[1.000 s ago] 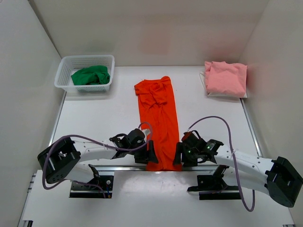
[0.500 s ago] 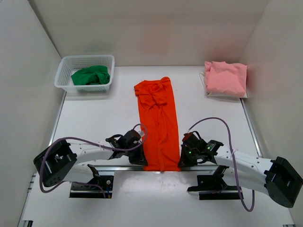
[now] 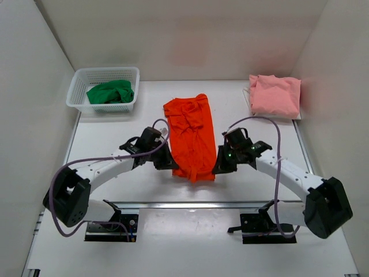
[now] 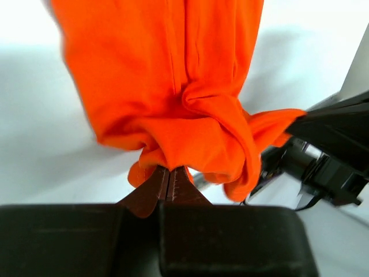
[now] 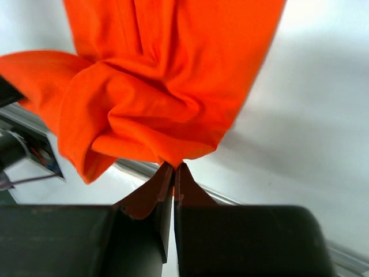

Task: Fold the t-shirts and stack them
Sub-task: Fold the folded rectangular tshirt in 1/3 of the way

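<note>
The orange-red t-shirt [image 3: 190,130] lies in a long strip down the middle of the table, its near end lifted off the surface. My left gripper [image 3: 171,165] is shut on that end's left corner, and the cloth [image 4: 173,98] bunches just past the pinched tips [image 4: 170,172]. On the other side my right gripper [image 3: 217,167] is shut on the right corner, with cloth [image 5: 161,98] hanging in folds from its tips [image 5: 174,167]. A folded pale pink t-shirt [image 3: 275,95] rests at the far right. A green t-shirt [image 3: 109,92] sits crumpled in the basket.
The white mesh basket [image 3: 78,92] stands at the far left corner. White walls close in the table on three sides. A metal rail [image 3: 190,203] runs along the near edge, with both arm bases below it.
Both grippers shut on the near corners of the orange-red t-shirt at the table's front edge, then carried that end up and away from me, so the strip is shorter.
</note>
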Tool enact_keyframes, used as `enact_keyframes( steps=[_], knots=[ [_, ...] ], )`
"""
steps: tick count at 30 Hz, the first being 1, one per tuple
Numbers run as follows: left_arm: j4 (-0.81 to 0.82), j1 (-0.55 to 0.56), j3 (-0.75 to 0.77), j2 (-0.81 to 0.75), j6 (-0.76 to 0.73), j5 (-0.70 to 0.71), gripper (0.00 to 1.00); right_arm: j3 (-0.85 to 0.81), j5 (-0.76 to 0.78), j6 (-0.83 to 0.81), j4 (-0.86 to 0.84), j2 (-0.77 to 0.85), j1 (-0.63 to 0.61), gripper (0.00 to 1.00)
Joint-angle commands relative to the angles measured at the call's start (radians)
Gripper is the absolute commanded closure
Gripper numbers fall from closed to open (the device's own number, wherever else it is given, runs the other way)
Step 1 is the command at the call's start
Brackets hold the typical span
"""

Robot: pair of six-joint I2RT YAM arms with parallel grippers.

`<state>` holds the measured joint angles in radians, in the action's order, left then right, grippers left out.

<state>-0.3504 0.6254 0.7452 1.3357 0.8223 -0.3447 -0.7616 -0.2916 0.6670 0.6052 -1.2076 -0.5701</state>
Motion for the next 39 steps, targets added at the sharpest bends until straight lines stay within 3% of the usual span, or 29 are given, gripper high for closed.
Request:
enact_keyframes(
  steps=[1, 12, 18, 27, 30, 31, 32, 35, 36, 39],
  knots=[
    [-0.044, -0.076, 0.089, 0.065, -0.081, -0.053, 1.00, -0.119, -0.061, -0.139, 0.016, -0.074, 0.096, 1.00],
    [0.008, -0.228, 0.276, 0.333, -0.126, -0.131, 1.00, -0.462, -0.089, -0.267, 0.038, -0.446, 0.210, 1.00],
    [0.001, -0.259, 0.417, 0.462, -0.150, -0.169, 1.00, -0.671, -0.043, -0.339, 0.099, -0.610, 0.242, 1.00],
    [0.054, -0.300, 0.519, 0.565, -0.103, -0.189, 0.89, -0.832, -0.063, -0.409, 0.068, -0.776, 0.289, 0.98],
    [0.155, -0.329, 0.476, 0.556, -0.028, -0.212, 0.75, -0.861, -0.102, -0.418, -0.019, -0.808, 0.314, 0.92],
    [0.210, -0.345, 0.474, 0.551, 0.010, -0.218, 0.61, -0.870, -0.131, -0.411, -0.062, -0.813, 0.328, 0.89],
    [0.276, -0.367, 0.456, 0.542, 0.047, -0.224, 0.57, -0.886, -0.145, -0.388, -0.079, -0.819, 0.338, 0.87],
    [0.524, -0.394, 0.383, 0.521, 0.202, -0.244, 0.02, -0.842, -0.227, -0.273, -0.232, -0.791, 0.378, 0.69],
    [0.656, -0.401, 0.320, 0.511, 0.286, -0.241, 0.01, -0.808, -0.257, -0.238, -0.330, -0.759, 0.404, 0.63],
    [0.895, -0.408, 0.174, 0.421, 0.414, -0.180, 0.01, -0.621, -0.264, -0.095, -0.551, -0.654, 0.444, 0.56]
  ],
)
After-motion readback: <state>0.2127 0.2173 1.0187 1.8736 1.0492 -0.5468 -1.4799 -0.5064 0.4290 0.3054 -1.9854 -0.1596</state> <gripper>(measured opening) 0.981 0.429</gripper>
